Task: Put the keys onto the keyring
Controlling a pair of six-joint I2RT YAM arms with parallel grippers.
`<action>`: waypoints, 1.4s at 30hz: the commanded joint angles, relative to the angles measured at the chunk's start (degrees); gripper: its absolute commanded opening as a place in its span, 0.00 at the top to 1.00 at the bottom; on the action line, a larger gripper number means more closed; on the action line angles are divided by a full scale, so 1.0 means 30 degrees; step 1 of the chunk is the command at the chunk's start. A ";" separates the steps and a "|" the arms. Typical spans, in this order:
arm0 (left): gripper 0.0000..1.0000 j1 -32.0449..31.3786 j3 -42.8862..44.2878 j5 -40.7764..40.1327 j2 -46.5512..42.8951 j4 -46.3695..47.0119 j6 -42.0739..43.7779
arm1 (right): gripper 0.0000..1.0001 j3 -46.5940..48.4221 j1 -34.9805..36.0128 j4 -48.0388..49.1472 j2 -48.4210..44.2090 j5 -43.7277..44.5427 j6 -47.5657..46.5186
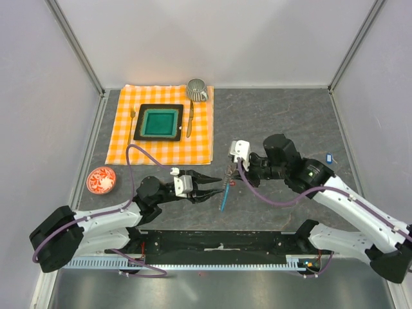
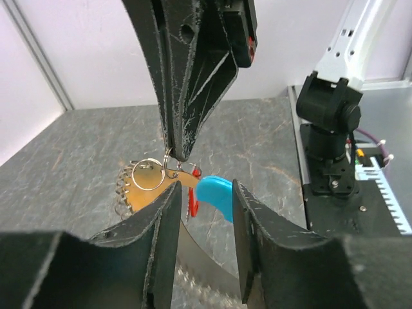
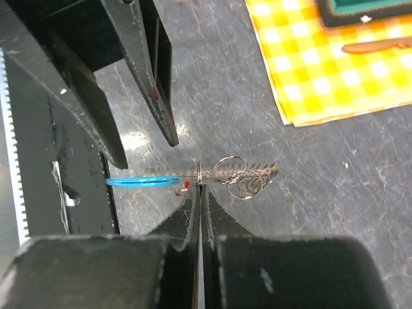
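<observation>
- My right claw (image 3: pixel 199 193) is pressed together on the thin wire of the keyring (image 3: pixel 238 177). It pinches just where the coils meet the straight run, so the loop hangs off the table (image 1: pixel 277 122) instead of slumping flat.
- I judge that grip is there to hold the ring steady in the air, leaving a free stretch of wire for a key to slide along.
- My left claw (image 2: pixel 205 188) is spread. The ring's light-blue strip (image 2: pixel 215 193) sits just beyond its fingertips, and neither finger presses on it as far as I can see.
- It faces my right claw at close range, so I read it as placed to take or guide the strip.
- The red-tagged key (image 2: pixel 193 207) hangs just under the pinch, close against the ring. Whether it is truly threaded on the wire I cannot tell.
- The blue-tagged key (image 1: pixel 330 158) lies alone on the table, well away to my right, so its half of the job looks not yet done.
- Fetching it calls for one claw to let go, and the ring must then be carried by the other.
</observation>
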 commanded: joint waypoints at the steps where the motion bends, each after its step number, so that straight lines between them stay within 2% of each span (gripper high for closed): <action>1: 0.55 0.0080 0.0705 -0.1180 -0.1170 -0.3591 0.2488 | 1.00 0.2911 0.1452 -0.4672 0.1950 0.3801 -0.1743; 5: 0.52 0.0139 0.0646 -0.1561 -0.1377 -0.4590 0.2637 | 1.00 0.4407 0.2396 -0.6233 0.3651 0.5553 -0.2415; 15: 0.51 0.0139 0.1259 -0.0246 0.0760 -0.2776 0.1642 | 1.00 0.3648 0.2924 -0.5413 0.3478 0.3215 -0.3644; 21: 0.53 0.0139 0.1525 0.0985 0.2256 -0.0462 0.0616 | 1.00 0.2769 0.2954 -0.4475 0.2688 0.2507 -0.4027; 33: 0.58 0.0110 0.2286 0.2335 0.3427 0.0009 -0.0439 | 1.00 0.2300 0.3071 -0.4036 0.2424 0.2801 -0.4116; 42: 0.68 0.0110 0.2784 0.2656 0.3809 -0.0723 -0.0410 | 1.00 0.2095 0.3101 -0.3772 0.2043 0.2918 -0.4115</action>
